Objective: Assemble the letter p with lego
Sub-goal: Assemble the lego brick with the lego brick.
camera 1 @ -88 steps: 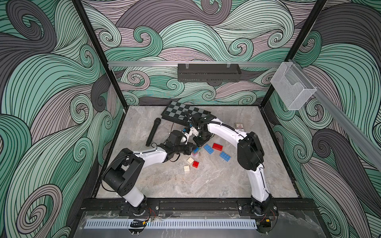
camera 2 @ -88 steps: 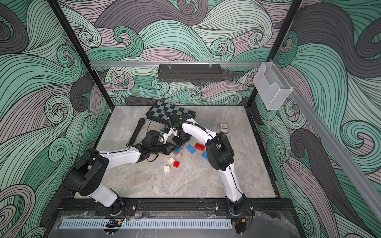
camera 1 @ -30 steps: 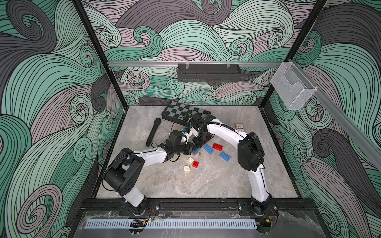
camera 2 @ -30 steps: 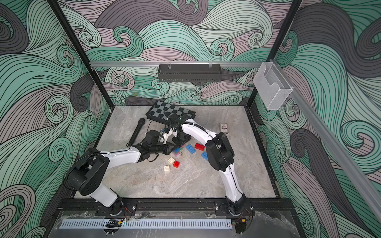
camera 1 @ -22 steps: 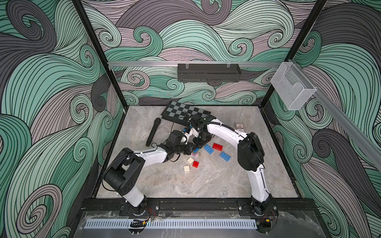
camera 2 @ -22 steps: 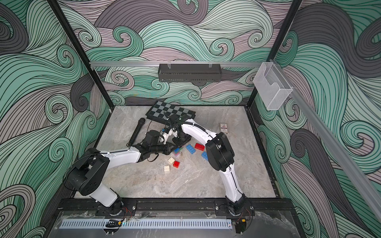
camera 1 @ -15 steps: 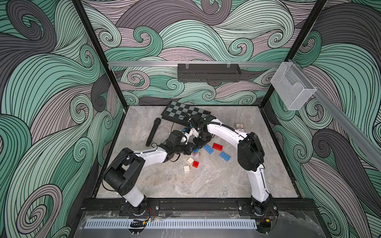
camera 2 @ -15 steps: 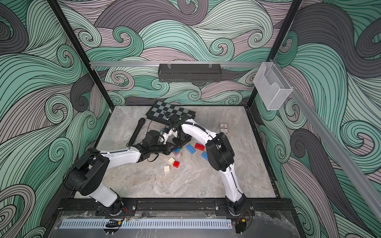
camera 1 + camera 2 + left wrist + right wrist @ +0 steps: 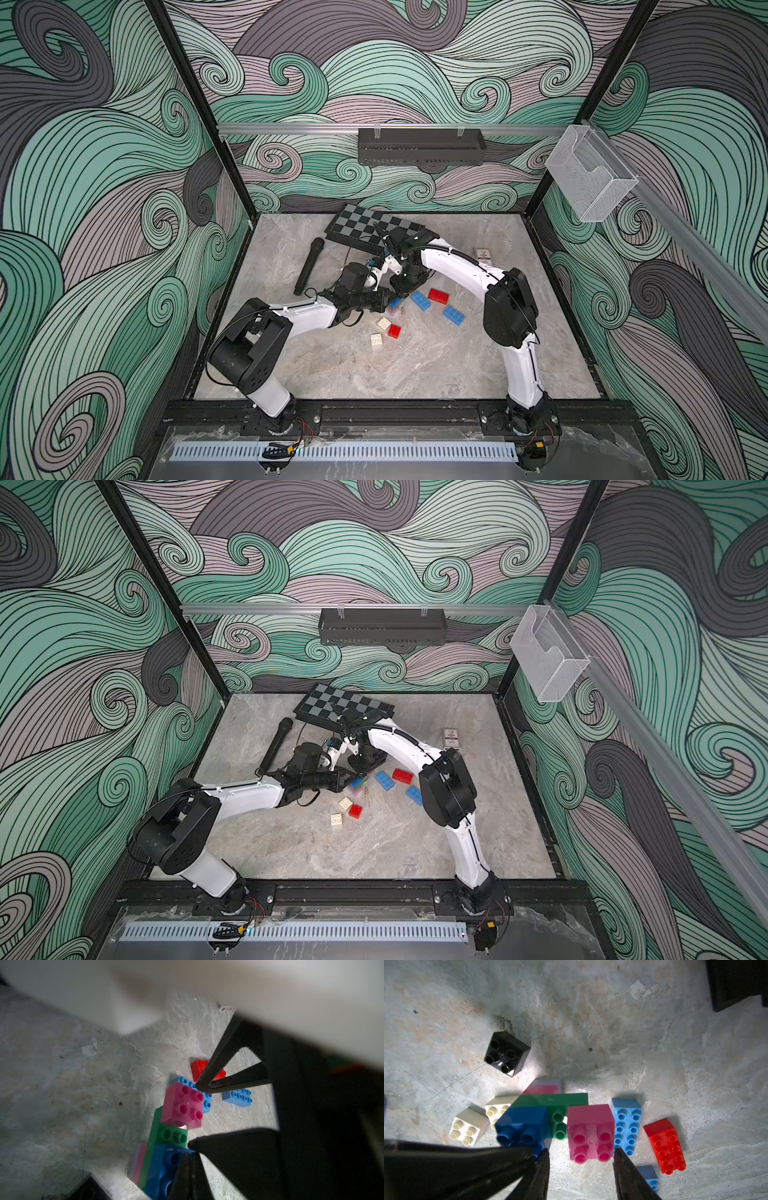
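Stacking step: L gripper (image 9: 190,1157), clenched empty, steadied the dark blue 2x2 brick (image 9: 521,1124); R gripper (image 9: 580,1152), jaws parted, straddled the pink 2x2 brick (image 9: 589,1120), which likely needed pressing home next.

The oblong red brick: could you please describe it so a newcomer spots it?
On the marble table, look in front of the chessboard. Beside two light-blue oblongs lies the oblong red brick; the other red brick is square.

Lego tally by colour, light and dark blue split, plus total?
light blue bricks: 2
dark blue brick: 1
red bricks: 2
cream bricks: 2
pink bricks: 2
green brick: 1
lilac brick: 1
black brick: 1
Total: 12
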Controlling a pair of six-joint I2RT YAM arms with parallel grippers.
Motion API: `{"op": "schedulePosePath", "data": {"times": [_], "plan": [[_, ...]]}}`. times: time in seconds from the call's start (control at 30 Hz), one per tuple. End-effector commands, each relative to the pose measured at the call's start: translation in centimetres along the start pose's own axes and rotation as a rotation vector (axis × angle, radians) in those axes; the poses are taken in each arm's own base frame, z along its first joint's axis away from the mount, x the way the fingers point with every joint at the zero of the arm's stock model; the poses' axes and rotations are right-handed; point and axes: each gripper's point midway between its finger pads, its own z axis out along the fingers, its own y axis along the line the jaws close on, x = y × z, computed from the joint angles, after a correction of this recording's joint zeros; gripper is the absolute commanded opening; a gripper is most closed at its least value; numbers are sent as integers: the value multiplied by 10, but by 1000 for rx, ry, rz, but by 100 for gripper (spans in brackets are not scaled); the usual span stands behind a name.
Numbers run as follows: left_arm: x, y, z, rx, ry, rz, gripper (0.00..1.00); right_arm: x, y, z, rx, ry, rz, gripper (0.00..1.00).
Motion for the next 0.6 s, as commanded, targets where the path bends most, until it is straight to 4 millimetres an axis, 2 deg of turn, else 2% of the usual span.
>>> {"op": "schedulePosePath", "data": {"times": [0.0,0.17,0.23,0.3,0.4,0.57], "plan": [[61,30,5,-100,188,-91,0,0,9,-28,-34,-51,11,51],[61,30,5,-100,186,-91,0,2,5,-39,-14,-75,16,49],[61,30,5,-100,186,-90,0,1,4,-43,-10,-85,16,38],[61,30,5,-99,185,-89,0,0,3,-45,-10,-91,13,21],[61,30,5,-99,185,-90,0,-1,5,-42,-26,-86,12,1],[61,30,5,-98,186,-90,0,-3,10,-30,-67,-66,14,0]]}}
